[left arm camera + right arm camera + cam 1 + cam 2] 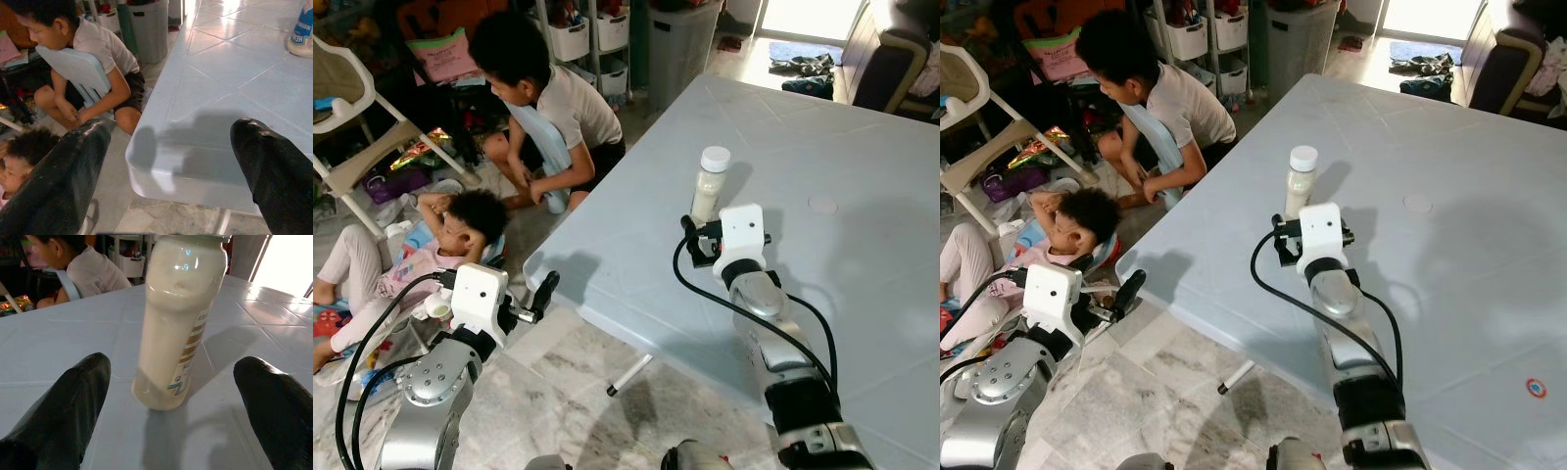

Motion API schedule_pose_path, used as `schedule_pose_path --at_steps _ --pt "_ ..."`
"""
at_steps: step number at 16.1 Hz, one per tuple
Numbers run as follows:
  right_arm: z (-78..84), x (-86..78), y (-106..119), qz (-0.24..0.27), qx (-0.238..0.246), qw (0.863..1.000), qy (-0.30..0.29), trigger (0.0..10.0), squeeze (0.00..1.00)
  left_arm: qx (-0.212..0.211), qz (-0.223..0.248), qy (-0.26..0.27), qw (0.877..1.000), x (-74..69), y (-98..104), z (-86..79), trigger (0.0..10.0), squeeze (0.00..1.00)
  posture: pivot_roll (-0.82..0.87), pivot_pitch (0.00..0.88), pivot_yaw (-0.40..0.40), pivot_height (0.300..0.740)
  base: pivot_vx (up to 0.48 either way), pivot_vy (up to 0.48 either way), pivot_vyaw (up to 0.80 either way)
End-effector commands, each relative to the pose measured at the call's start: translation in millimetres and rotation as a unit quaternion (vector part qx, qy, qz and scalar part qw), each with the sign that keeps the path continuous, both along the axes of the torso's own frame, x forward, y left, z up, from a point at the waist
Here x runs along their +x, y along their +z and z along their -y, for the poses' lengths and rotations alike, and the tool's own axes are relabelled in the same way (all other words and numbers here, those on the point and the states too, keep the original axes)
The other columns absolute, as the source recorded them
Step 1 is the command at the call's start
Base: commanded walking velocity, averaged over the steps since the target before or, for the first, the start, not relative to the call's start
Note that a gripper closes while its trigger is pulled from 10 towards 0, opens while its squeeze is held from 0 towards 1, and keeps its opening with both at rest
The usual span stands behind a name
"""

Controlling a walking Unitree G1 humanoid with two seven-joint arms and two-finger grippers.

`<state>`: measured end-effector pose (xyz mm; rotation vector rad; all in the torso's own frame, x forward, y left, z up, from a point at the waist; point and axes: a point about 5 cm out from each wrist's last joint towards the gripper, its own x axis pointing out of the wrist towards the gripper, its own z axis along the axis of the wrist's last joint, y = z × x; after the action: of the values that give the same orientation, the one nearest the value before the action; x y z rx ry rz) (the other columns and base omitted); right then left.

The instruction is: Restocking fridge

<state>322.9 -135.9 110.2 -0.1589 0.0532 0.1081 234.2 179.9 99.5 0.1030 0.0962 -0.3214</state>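
The step in hand looked like the first pickup for the fridge: the right gripper (171, 396) sat low over the pale blue tabletop (862, 176) with its jaws wide apart, and the white-capped bottle (710, 186) stood upright just ahead of them, not yet touched. The next move called for easing forward until the fingers flanked the bottle's body, then closing without tipping it. The left gripper (171, 161), jaws also apart, hung off the tabletop's near corner, two people on the floor (558, 372) beyond it.
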Motion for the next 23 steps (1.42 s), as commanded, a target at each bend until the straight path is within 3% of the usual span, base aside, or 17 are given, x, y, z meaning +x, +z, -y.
schedule_pose_path --at_steps 1,10,16,17,18,23 --pt "1.9 6.4 3.7 0.009 -0.007 1.0 -0.004 10.0 0.0 0.005 0.0 -0.005 1.0 -2.1 2.4 -0.3 10.0 0.0 0.09 0.059 0.023 0.716 0.0 0.0 0.0" --pt "2.0 30.3 17.2 0.035 -0.017 0.999 -0.007 10.0 0.0 0.012 -0.004 -0.003 1.0 -7.8 4.5 -3.5 10.0 0.0 0.13 0.081 0.029 0.716 0.0 0.0 0.0" --pt "7.3 54.5 37.5 0.062 -0.031 0.997 -0.017 10.0 0.0 0.025 -0.008 0.007 1.0 -17.3 9.8 -11.8 10.0 0.0 0.18 0.105 0.023 0.716 0.0 0.0 0.0" --pt "7.5 57.0 39.3 0.062 -0.031 0.997 -0.017 8.9 0.0 0.026 -0.008 0.007 1.0 -17.9 10.4 -12.5 10.0 0.0 0.19 0.105 0.023 0.716 0.0 0.0 0.0" --pt "7.2 61.0 43.2 0.067 -0.032 0.997 -0.018 0.0 0.0 0.028 -0.008 0.009 1.0 -17.9 11.6 -13.7 10.0 0.0 0.2 0.108 0.024 0.716 0.0 0.0 0.0" --pt "1.2 71.1 52.6 0.072 -0.035 0.997 -0.019 0.0 0.0 0.036 -0.009 0.011 0.999 -19.7 15.2 -17.2 10.0 0.0 0.23 0.109 0.024 0.716 0.0 0.0 0.0"
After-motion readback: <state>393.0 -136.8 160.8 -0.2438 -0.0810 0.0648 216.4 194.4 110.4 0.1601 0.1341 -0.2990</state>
